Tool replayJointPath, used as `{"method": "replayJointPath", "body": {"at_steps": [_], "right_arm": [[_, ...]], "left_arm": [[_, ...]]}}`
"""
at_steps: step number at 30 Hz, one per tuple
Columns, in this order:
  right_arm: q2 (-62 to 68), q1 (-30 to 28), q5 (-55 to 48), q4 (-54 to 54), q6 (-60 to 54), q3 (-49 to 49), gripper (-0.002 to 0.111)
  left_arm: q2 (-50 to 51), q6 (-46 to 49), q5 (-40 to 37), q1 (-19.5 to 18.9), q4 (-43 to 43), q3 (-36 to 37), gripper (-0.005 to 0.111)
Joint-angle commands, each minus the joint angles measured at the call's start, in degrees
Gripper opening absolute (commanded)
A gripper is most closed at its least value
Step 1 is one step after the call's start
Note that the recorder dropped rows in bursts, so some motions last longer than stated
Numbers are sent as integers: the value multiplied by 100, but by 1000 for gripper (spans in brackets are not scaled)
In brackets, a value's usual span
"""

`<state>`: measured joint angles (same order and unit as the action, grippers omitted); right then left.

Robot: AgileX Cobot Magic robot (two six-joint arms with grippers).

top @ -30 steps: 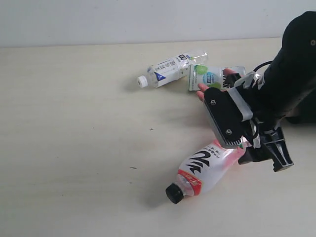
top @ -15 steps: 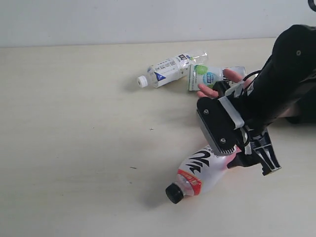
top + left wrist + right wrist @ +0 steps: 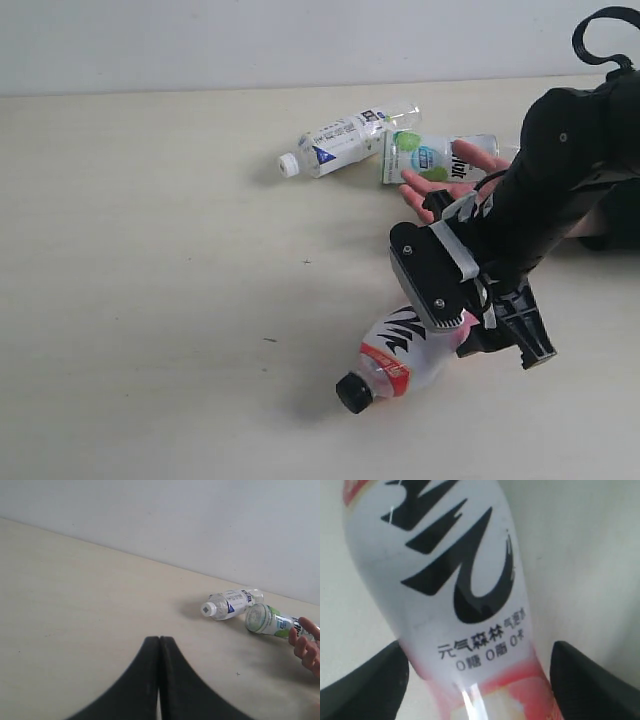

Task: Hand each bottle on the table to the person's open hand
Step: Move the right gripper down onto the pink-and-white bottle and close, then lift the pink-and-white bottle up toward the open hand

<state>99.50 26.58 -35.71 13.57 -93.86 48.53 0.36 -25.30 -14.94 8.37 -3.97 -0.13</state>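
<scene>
black right gripper (image 3: 478,338) stands with its jaws wide on either side of the black-capped bottle (image 3: 405,352), which lies on the table (image 3: 150,250); whether the pads touch it i cannot tell. thin clear plastic, so likely light, slick and squashy: best held mid-body across the label. against a second ago, the arm sits lower and further left, uncovering the hand (image 3: 450,175).

Left pincer (image 3: 159,680) closed; right pincer (image 3: 475,680) spread wide, arm lowered.
</scene>
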Motion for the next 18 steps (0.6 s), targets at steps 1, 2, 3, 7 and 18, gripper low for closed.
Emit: {"method": "replayJointPath", "body": {"at_steps": [1, 2, 3, 7, 18], "right_arm": [[39, 11, 44, -4, 215, -17, 66], [39, 11, 44, -4, 295, -17, 64], [39, 11, 44, -4, 382, -17, 62], [39, 11, 73, -4, 452, -17, 48], [-203, 11, -103, 1310, 463, -17, 3]], "left_arm": [[-36, 18, 25, 32, -14, 13, 0], [-36, 18, 25, 32, -14, 13, 0], [-36, 18, 25, 32, -14, 13, 0], [-36, 18, 25, 32, -14, 13, 0], [-36, 18, 25, 32, -14, 13, 0]]}}
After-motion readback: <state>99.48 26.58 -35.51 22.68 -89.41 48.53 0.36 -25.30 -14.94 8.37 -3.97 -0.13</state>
